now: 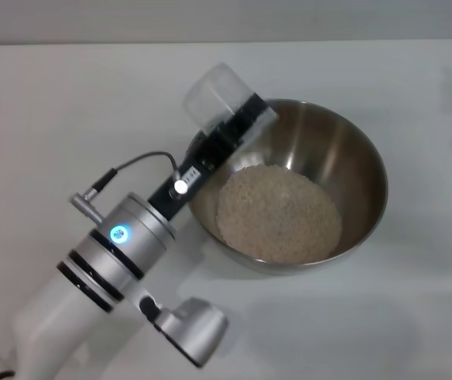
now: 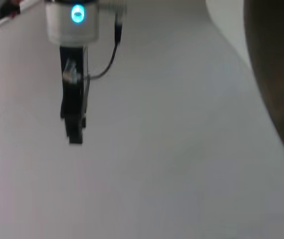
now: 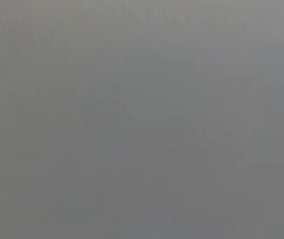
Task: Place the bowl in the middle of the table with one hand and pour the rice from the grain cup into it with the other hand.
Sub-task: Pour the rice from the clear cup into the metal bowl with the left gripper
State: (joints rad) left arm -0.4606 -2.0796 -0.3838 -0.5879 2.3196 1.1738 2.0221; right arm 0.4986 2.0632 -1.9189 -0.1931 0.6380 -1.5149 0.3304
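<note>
A test bench: a steel bowl of rice on a plain white table (image 1: 59, 103), under a robot arm (image 1: 91, 269) holding a clear cup.

— What is the bowl (image 1: 352, 170) made of?
— Brushed steel, shiny inside, with soft reflections.
— And the cup (image 1: 214, 93)?
— Clear plastic, slightly frosted.
— The rice (image 1: 279, 212)?
— Pale, grainy, matt.
— The table (image 1: 67, 103)?
— Smooth, white, matt.
— The left arm (image 1: 115, 253)?
— Satin silver metal; its gripper (image 1: 233, 131) is matt black.
</note>
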